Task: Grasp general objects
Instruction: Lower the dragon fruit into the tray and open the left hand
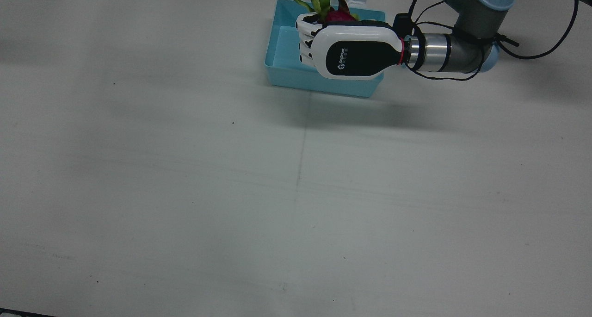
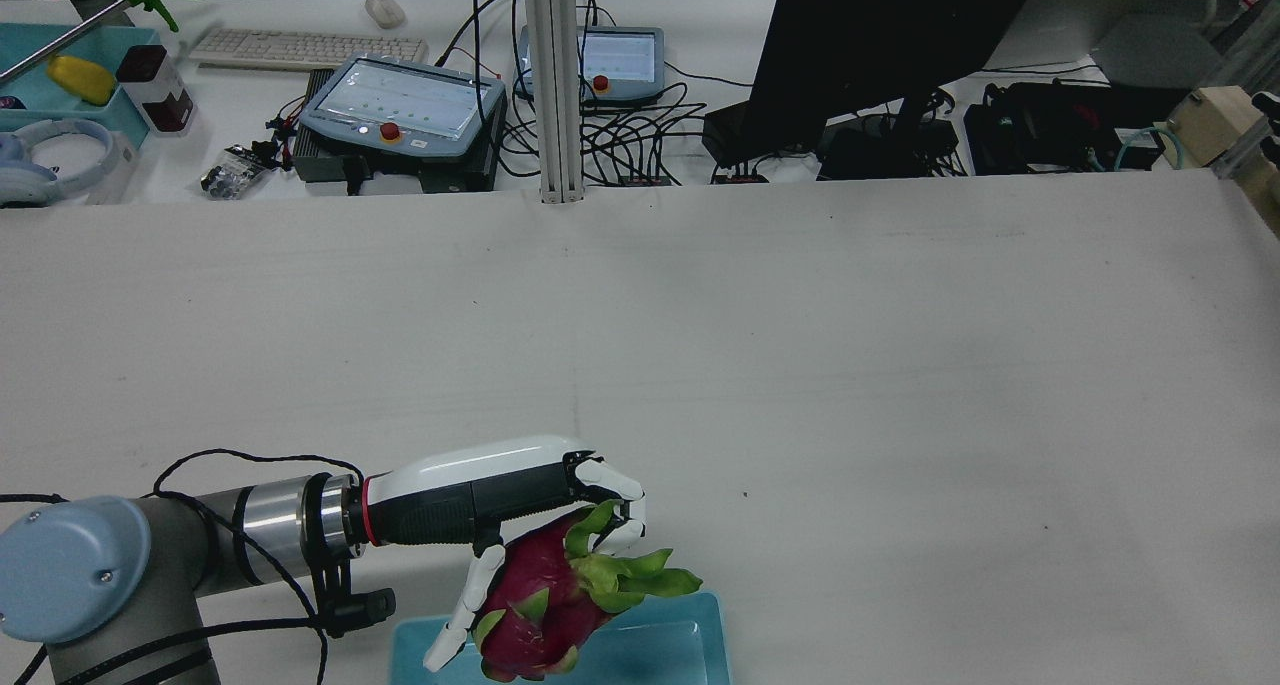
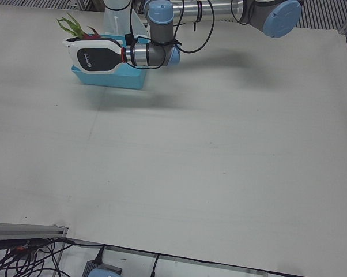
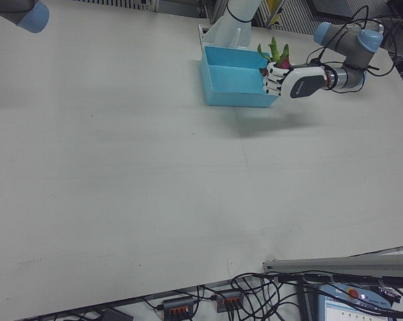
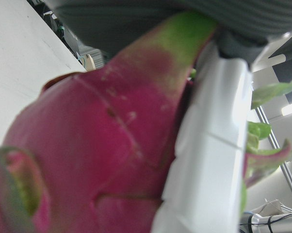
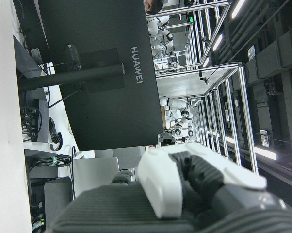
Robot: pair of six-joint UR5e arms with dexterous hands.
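A magenta dragon fruit (image 2: 545, 590) with green scales is held in my left hand (image 2: 500, 495), whose fingers wrap over its top. The hand holds it in the air just above a light blue tray (image 2: 680, 655) at the table's near edge. In the front view the hand (image 1: 351, 48) covers the tray (image 1: 286, 67) and the fruit's leaves (image 1: 319, 0) stick out behind it. The fruit fills the left hand view (image 5: 88, 145). My right hand shows only as a finger (image 6: 165, 184) in its own view; its pose is unclear.
A metal post (image 2: 555, 85), two teach pendants (image 2: 400, 115) and a black monitor (image 2: 850, 45) stand beyond the table's far edge. The white table (image 1: 231, 192) spreads wide in front of the tray. The right arm's elbow (image 4: 17, 10) is at a near corner.
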